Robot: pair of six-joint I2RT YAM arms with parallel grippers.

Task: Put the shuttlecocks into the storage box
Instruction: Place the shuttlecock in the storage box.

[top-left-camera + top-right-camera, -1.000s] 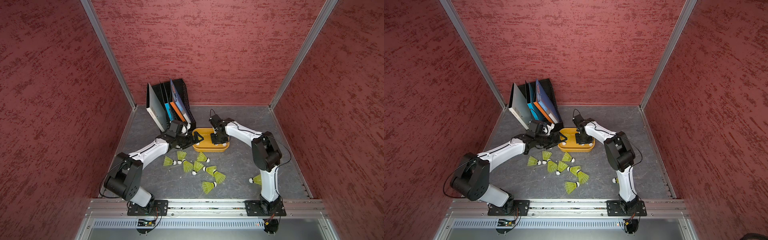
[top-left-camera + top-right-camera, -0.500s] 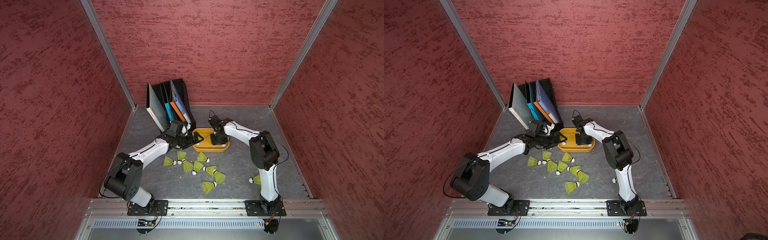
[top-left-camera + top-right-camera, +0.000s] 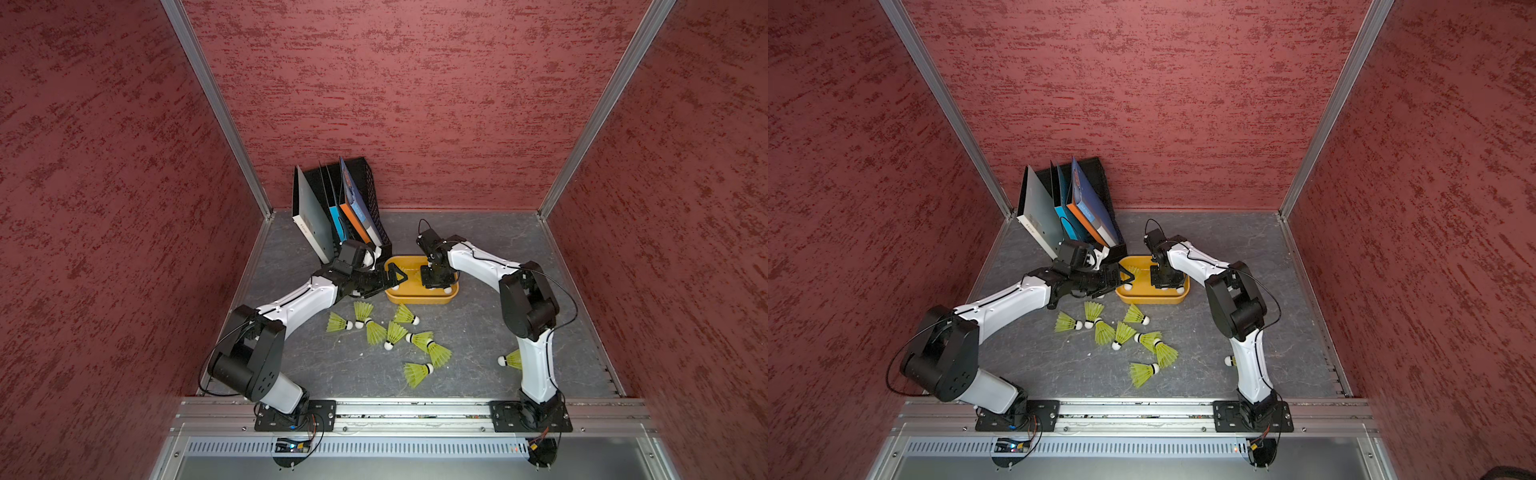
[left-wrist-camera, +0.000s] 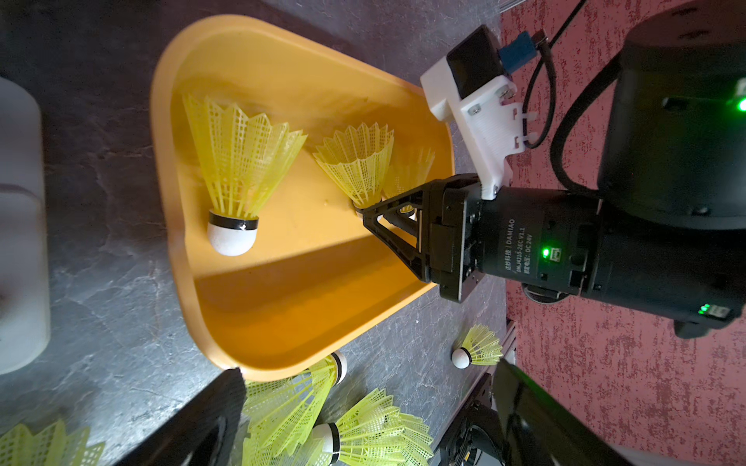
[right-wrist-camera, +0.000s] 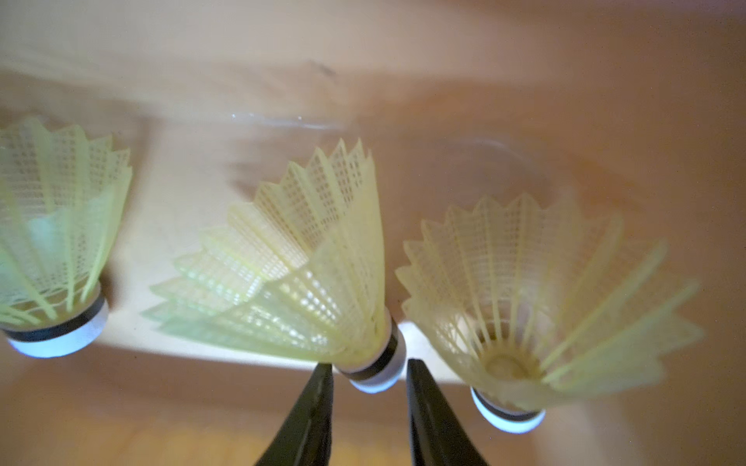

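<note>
Flanking the cork of a shuttlecock (image 5: 315, 262) in the storage box (image 3: 419, 297), the right gripper (image 5: 367, 364) shows jaws barely apart, grip unclear; the left gripper (image 3: 392, 280) gapes wide.

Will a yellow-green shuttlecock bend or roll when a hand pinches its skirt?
Probably light: the neon yellow-green plastic shuttlecock has an open mesh skirt. Its thin ribs likely flex when pinched. Lying sideways, it could roll.
</note>
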